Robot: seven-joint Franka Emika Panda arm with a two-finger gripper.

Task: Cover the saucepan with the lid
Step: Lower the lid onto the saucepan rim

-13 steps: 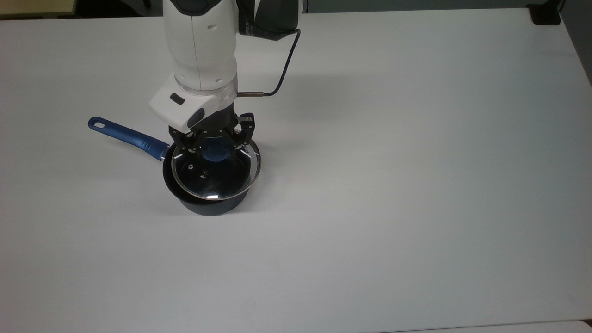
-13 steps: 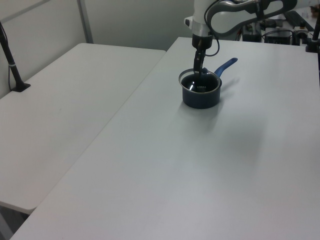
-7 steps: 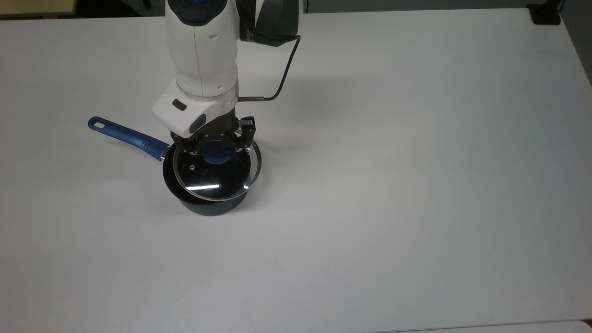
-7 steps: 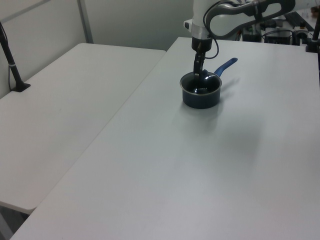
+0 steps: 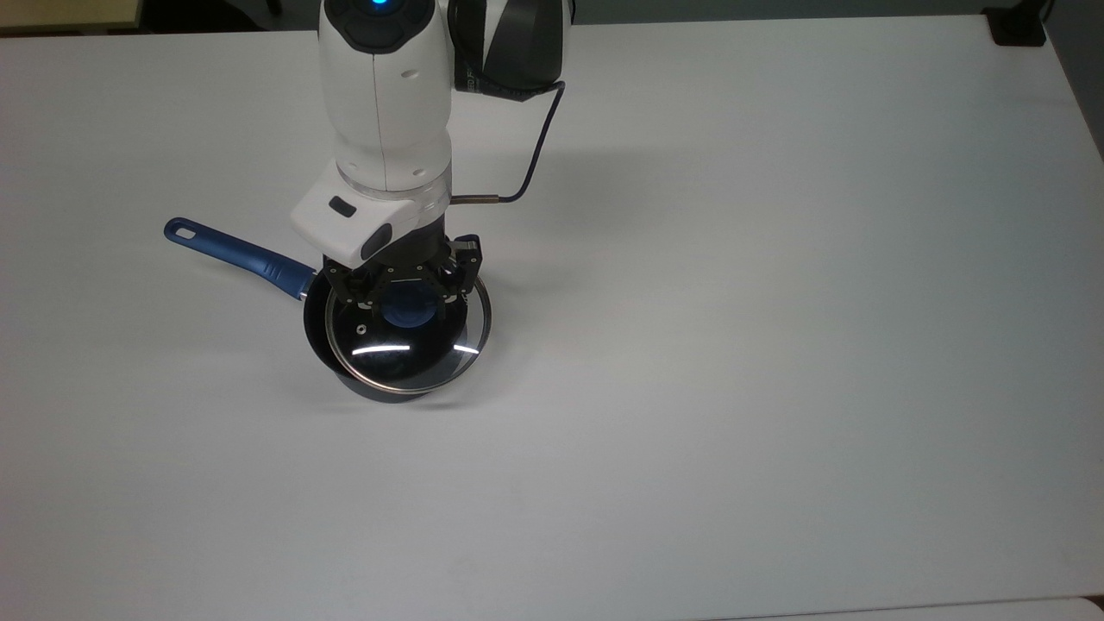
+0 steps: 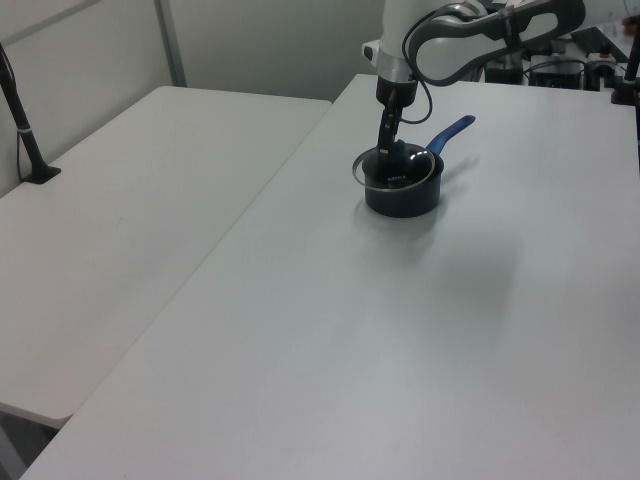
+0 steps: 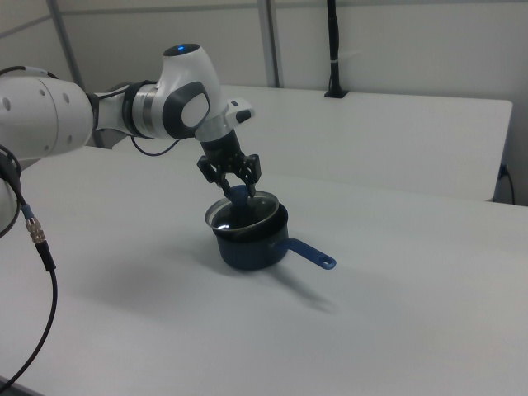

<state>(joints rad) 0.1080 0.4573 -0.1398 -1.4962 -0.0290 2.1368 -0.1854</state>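
Lid (image 5: 405,349) in end effector (image 5: 405,304) above saucepan (image 7: 252,243)

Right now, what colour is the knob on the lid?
Blue; the lid's knob shows best in the top view.

from the right view i see my gripper (image 7: 234,192) clamped on the blue knob of the lid (image 7: 240,214); the lid hangs tilted over the saucepan (image 7: 252,242), shifted toward the right view's left; the saucepan sits on the white surface (image 7: 396,280), its blue handle pointing to the right view's right
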